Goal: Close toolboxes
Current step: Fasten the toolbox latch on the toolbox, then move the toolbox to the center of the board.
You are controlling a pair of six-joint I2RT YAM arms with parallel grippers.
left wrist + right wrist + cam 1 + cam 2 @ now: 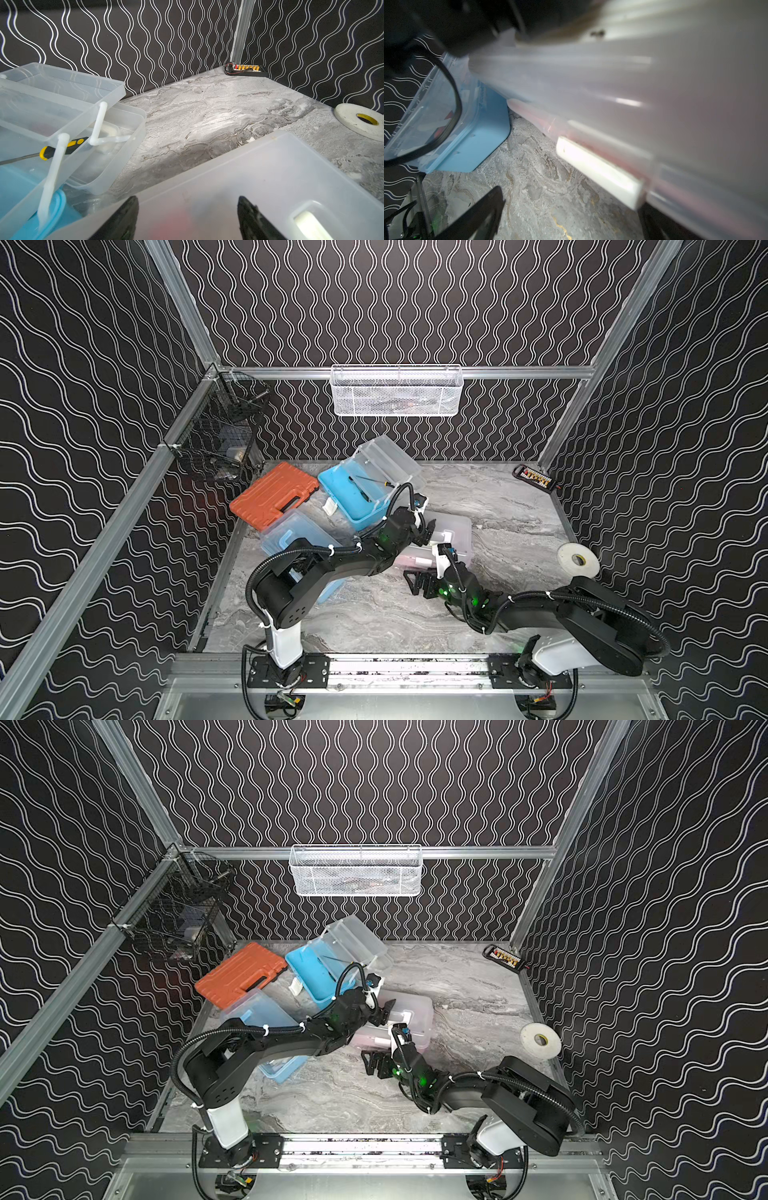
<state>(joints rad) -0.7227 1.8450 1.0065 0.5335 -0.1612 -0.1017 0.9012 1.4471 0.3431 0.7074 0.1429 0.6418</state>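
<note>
- While the left tool (187, 207) hangs over the frosted lid (249, 170) of the pink toolbox (457, 531), jaws spread wide and gripping nothing, the right tool (571, 207) waits at that box's front wall, jaws fully apart and equally empty. Whether any fingertip touches plastic cannot be told.
- Judged step: seating this lid and snapping home the white latch (598, 172). Whether the latch has caught is lost in blur.
- Done well, the left tool would bear straight down near the recessed handle (307, 224), pinning the light box against sliding. The right tool would then push the latch flap square against the front wall, not upward, which would likely tip the box.
- Thin, cloudy plastic with rounded corners forms the lid, and it will probably flex. The pink base glows faintly through it, and the latch is an opaque white bar.
- Just behind the pink toolbox, the open blue toolbox (349, 493) gapes, clear lid and tray raised, a yellow-and-black-handled screwdriver (62, 146) inside.
- Beside the pink toolbox, on the left arm's side, the second blue toolbox (286, 533) sits lid-down, with the ribbed orange case (270, 497) beyond it.
- Well apart from the pink toolbox, on the right arm's side, a white tape roll (565, 560) lies on the smooth, grey-marbled tabletop (498, 510).
</note>
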